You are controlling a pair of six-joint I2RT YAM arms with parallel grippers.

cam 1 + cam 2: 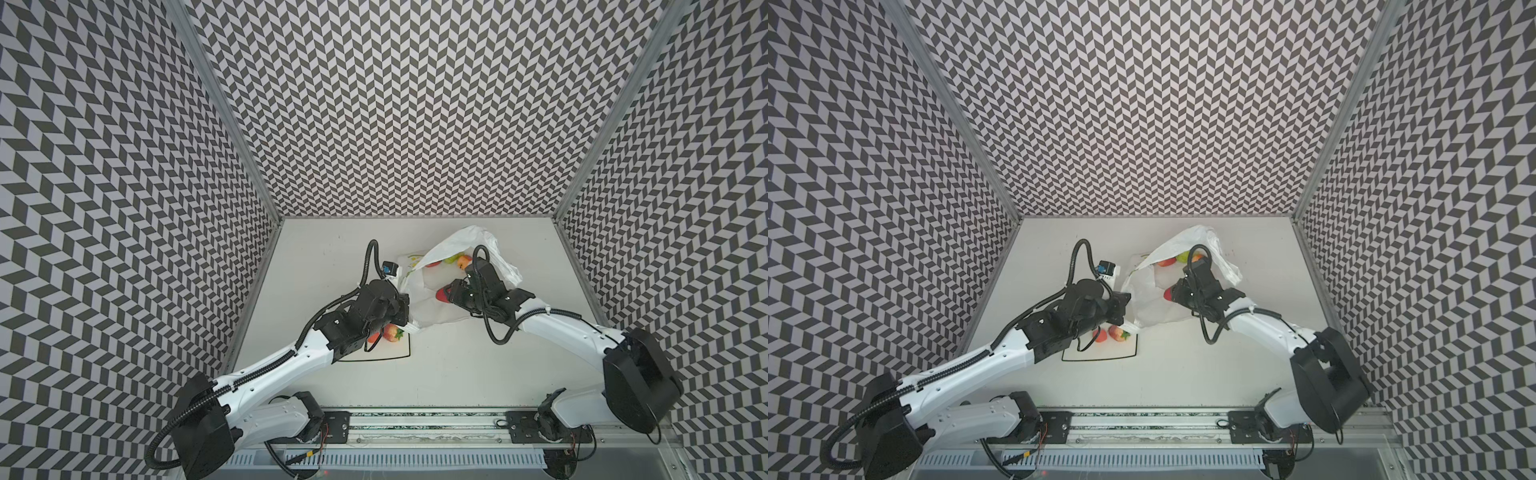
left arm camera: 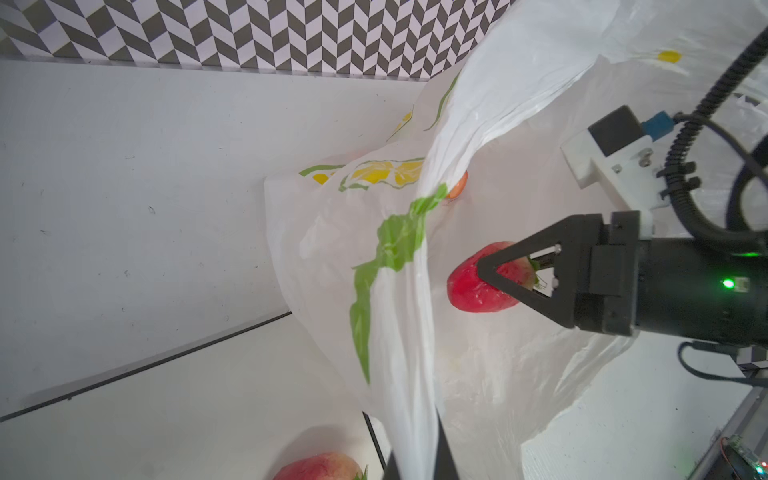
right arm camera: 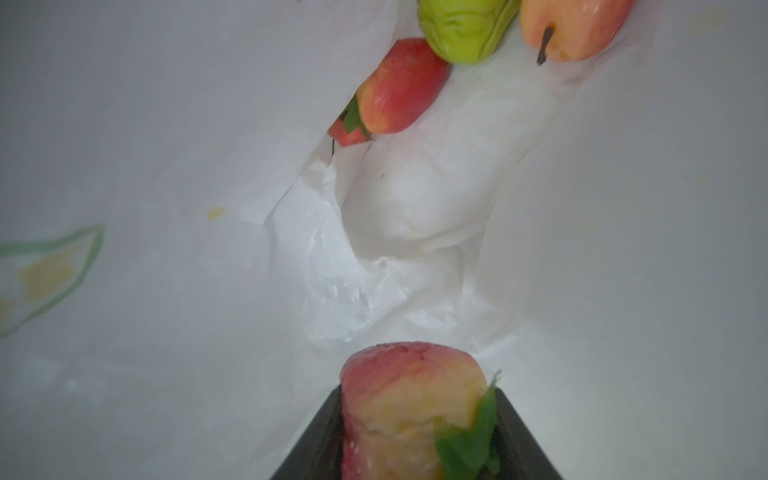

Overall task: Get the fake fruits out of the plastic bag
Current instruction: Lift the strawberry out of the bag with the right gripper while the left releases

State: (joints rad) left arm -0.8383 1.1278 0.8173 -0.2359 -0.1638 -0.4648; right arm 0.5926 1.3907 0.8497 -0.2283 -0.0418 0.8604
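The plastic bag is thin, crinkly film with a faint sheen. The strawberry looks glossy and smooth; the table is matt white, lightly scuffed.

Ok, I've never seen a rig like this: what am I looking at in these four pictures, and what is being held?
Two white robot arms work over a white table, each ending in a two-fingered gripper. The two wide pictures come from two overhead cameras; the two close-ups come from cameras on the arms' wrists. On the table lie a plastic bag printed with lemons and a square plate holding a red-yellow fruit and an orange one. The left gripper pinches the bag's edge, lifting it so the mouth gapes. The right gripper reaches inside, closed on a strawberry. Deeper in the bag sit a green pear, another strawberry and an orange-pink fruit with a stem.
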